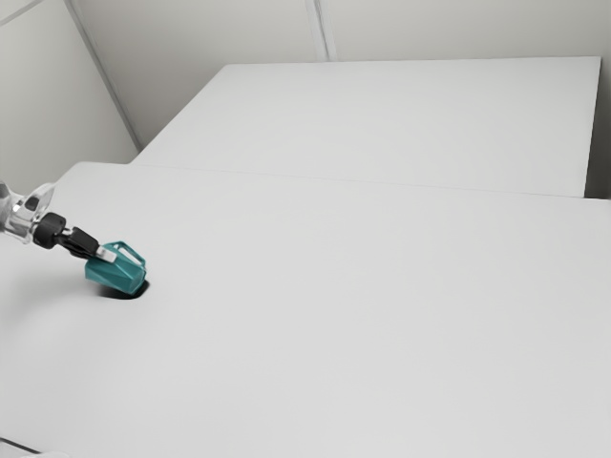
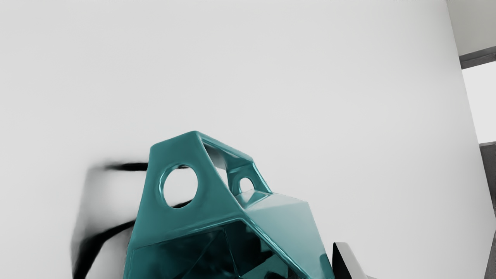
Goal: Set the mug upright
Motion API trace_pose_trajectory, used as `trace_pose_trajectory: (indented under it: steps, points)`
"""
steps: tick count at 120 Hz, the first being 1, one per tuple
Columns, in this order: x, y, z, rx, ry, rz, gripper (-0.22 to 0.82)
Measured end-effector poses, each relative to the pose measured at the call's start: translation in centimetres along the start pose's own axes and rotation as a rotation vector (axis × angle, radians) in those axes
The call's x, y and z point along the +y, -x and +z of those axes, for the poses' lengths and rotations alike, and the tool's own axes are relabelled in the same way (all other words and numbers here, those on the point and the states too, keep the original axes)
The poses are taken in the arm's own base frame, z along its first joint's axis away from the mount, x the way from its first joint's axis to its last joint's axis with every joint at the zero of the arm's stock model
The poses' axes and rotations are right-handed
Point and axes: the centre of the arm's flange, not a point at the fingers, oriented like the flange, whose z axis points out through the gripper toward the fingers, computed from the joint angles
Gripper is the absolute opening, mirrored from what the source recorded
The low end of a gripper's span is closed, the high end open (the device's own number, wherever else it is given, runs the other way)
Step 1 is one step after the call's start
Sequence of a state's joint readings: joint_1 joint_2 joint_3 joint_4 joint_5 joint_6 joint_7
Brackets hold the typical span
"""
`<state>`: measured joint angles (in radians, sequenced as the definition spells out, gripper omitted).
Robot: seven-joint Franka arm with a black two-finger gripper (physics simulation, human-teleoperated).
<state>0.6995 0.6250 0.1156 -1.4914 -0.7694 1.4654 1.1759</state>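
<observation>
Mug (image 1: pixel 118 273), teal and faceted, is seen tilted at the table (image 1: pixel 382 296), toward nine o'clock in the exterior view. The hand (image 1: pixel 106 255) is placed at its ten o'clock; whether open or gripping cannot be told.

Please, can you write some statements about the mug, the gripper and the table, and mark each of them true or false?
1. The mug is teal. True.
2. The mug has smoothly rounded walls. False: its walls are flat facets that meet at edges.
3. The gripper is far away from the mug. False: it is right at the mug.
4. A dark shadow lies on the pale table by the mug. True.
5. The mug is near the exterior view's right edge. False: it is toward the exterior view's left.
6. The wrist view shows a round hole through a teal panel of the mug. True.
</observation>
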Motion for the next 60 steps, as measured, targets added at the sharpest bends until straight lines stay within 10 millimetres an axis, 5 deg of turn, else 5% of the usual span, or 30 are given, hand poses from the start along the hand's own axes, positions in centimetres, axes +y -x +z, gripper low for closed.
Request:
trace_pose_trajectory:
  steps: [40, 60]
  points:
    - [0.9, -0.7, 0.0, 0.026, 0.016, 0.049, -0.17]
    - [5.4, -3.7, -0.3, -0.011, -0.024, 0.134, -0.18]
